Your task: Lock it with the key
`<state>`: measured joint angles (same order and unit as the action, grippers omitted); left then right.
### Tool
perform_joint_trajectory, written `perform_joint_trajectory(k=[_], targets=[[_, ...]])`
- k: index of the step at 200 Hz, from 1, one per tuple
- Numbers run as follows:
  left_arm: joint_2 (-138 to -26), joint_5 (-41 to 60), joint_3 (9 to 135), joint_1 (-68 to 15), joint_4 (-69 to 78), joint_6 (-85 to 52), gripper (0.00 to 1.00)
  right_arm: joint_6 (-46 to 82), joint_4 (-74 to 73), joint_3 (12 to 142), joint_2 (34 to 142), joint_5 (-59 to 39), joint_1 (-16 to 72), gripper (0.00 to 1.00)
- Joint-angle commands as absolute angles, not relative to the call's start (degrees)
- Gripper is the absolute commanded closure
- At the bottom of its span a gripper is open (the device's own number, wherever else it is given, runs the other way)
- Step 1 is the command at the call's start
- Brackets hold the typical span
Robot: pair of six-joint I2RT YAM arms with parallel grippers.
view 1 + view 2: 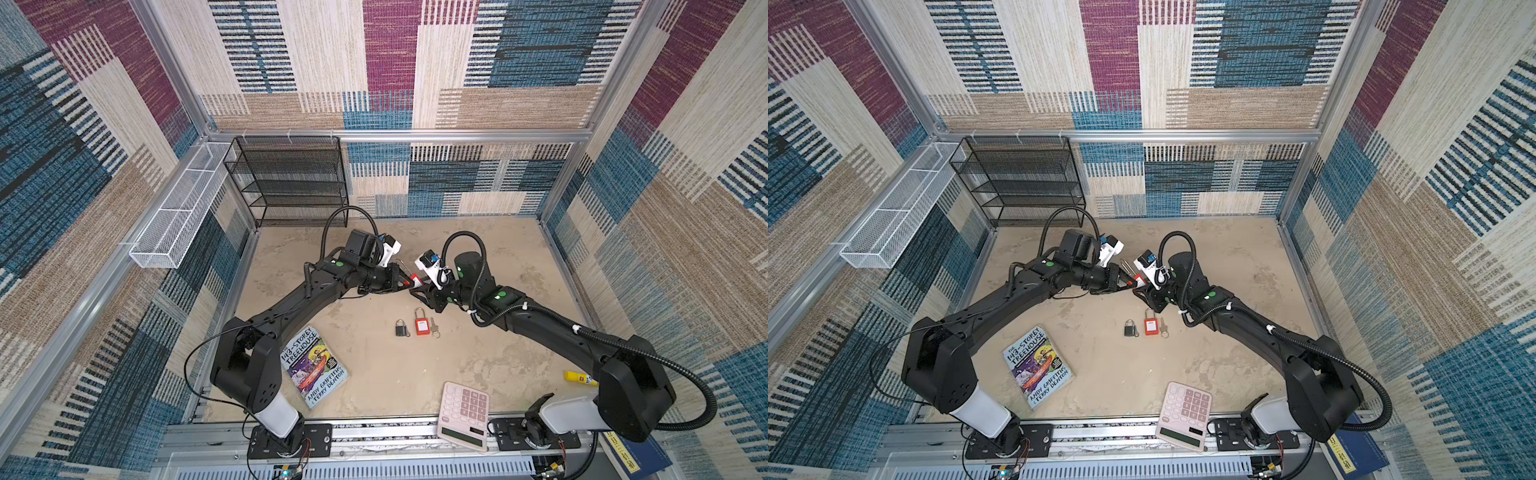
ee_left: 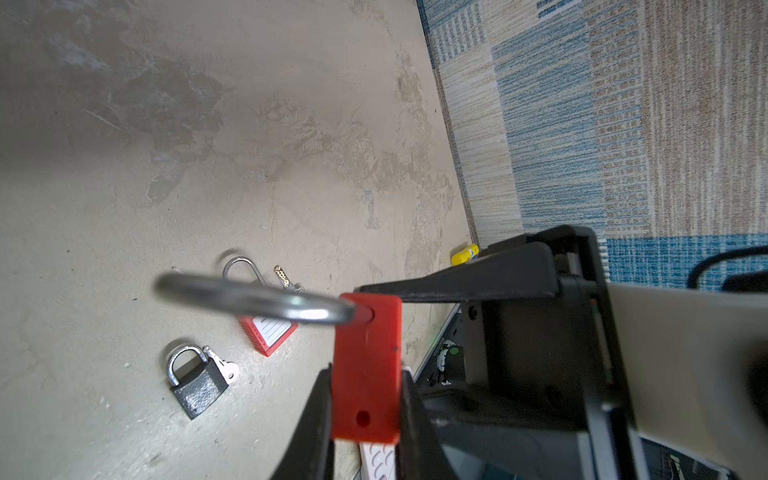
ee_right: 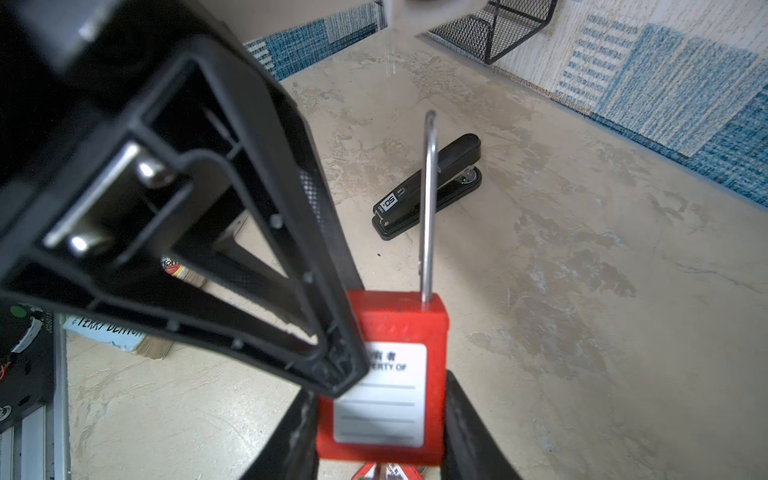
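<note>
Beige mottled tabletop (image 1: 415, 374): the red plastic padlock with steel shackle (image 3: 399, 320) is held clear of it, beyond the small grey metal padlock (image 1: 401, 328). Clamped on its flat faces is the left gripper (image 2: 365, 382); the right gripper (image 3: 380, 386) grips its narrow sides.

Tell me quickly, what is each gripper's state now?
Left gripper: closed on the red plastic padlock with steel shackle.
Right gripper: closed on the same padlock.
</note>
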<state>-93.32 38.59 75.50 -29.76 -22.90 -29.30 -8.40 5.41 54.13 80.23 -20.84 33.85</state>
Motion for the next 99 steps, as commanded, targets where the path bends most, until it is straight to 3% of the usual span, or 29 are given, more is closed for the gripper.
perform_joint_trajectory(k=[1, 31, 76, 99], targets=[[-92.61, 39.20, 75.15, -29.88, -20.62, -28.73, 0.89, -9.83, 1.13, 53.89, 79.78, -22.21, 34.19, 0.65], [-92.07, 39.28, 74.72, -29.88, -19.91, -28.92, 1.00, -10.02, 0.86, 53.79, 79.73, -22.02, 34.28, 0.65], [-91.69, 39.66, 74.17, -29.84, -18.20, -29.82, 1.00, -9.50, 1.45, 54.16, 79.54, -22.15, 34.32, 0.58], [-91.36, 39.73, 73.92, -29.88, -17.56, -30.13, 1.00, -9.38, 1.85, 54.38, 79.98, -22.35, 34.37, 0.49]])
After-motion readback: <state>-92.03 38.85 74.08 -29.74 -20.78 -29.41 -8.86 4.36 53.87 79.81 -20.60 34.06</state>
